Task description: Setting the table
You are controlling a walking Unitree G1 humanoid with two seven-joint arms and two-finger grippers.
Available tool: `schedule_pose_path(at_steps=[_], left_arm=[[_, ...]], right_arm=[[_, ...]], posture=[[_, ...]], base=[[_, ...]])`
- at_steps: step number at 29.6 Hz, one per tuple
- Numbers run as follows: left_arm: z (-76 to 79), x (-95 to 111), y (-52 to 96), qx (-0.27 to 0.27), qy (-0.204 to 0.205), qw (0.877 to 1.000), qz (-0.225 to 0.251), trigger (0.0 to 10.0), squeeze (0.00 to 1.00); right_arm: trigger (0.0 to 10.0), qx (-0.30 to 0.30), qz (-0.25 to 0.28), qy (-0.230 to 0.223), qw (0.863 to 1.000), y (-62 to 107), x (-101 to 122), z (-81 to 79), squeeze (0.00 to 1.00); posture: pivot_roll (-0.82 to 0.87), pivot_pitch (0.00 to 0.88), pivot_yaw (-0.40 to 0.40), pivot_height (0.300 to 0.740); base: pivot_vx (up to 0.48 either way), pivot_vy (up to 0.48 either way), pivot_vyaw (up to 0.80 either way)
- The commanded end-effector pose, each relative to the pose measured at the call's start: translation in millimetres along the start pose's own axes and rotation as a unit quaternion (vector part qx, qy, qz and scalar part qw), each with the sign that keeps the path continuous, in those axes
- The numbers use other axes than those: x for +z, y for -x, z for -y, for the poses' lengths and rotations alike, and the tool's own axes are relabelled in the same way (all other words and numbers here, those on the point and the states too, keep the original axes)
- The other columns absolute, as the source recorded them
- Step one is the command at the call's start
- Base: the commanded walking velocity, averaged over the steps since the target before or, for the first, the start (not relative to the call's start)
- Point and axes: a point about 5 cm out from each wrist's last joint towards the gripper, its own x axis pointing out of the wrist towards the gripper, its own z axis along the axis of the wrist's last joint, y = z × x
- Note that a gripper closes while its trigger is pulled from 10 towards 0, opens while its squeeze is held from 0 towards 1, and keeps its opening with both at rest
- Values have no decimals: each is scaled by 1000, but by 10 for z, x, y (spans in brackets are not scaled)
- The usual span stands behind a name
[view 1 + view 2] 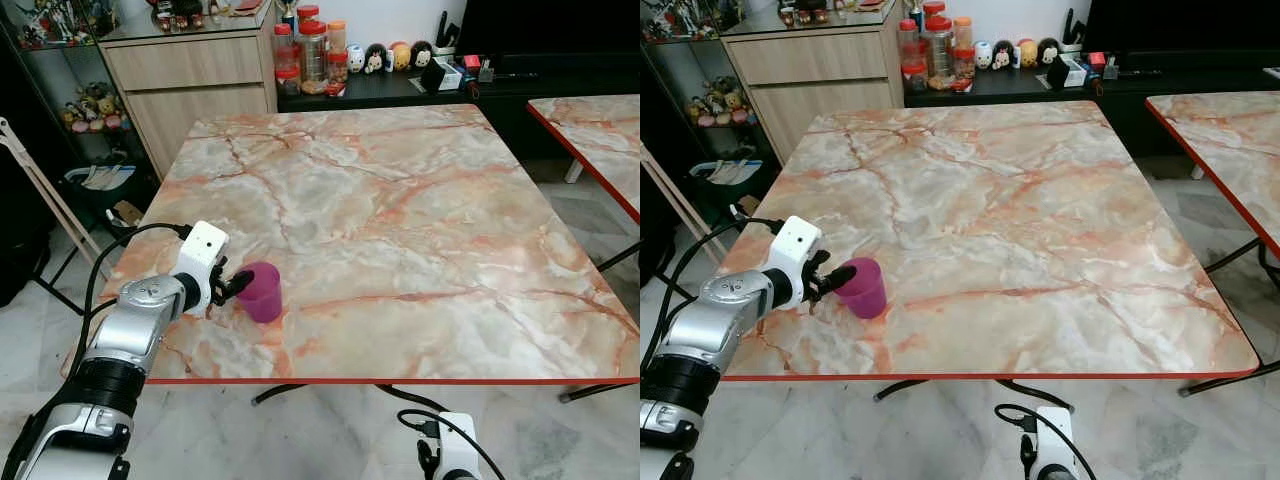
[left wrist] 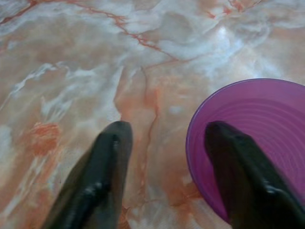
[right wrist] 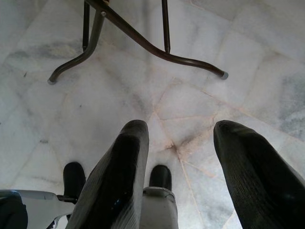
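Purple cup [image 1: 263, 291], upright, near table [image 1: 420, 200] front-left corner; base visible. Left gripper [image 1: 232, 288] fingers apart, astride rim. Right gripper [image 3: 178, 167] released, idle over floor.

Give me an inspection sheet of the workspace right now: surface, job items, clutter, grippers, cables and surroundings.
Surface: marble-pattern table, red edge.
Job's things: purple cup upright near the front left edge.
Clutter: nothing seen on the table.
Grippers: left gripper open, one finger inside the cup rim, one outside; right gripper open, hanging over the floor.
Cables: black cable along the left arm.
Surroundings: wooden cabinet, jars, second table.
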Motion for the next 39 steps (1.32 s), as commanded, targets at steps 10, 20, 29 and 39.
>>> schedule_pose_path(at_steps=[10,20,29,39], left_arm=[[-61,39,10,9,-11,1000,-2,0,0],[-37,70,33,-16,-33,999,0,0,0],[34,34,65,-55,-56,997,-11,0,0],[-12,-9,24,-17,-36,999,-1,0,0]], right_arm=[[10000,0,5,-7,1000,-2,14,-8,0],[10000,1,7,-8,1000,-8,38,-9,0],[10000,4,6,-4,1000,-10,41,-19,0],[10000,6,8,0,1000,-17,65,-22,0]], posture=[[-20,0,49,740],[-19,0,51,740],[-19,0,54,740],[-19,0,47,740]], base=[[0,0,0],[0,0,0],[0,0,0],[0,0,0]])
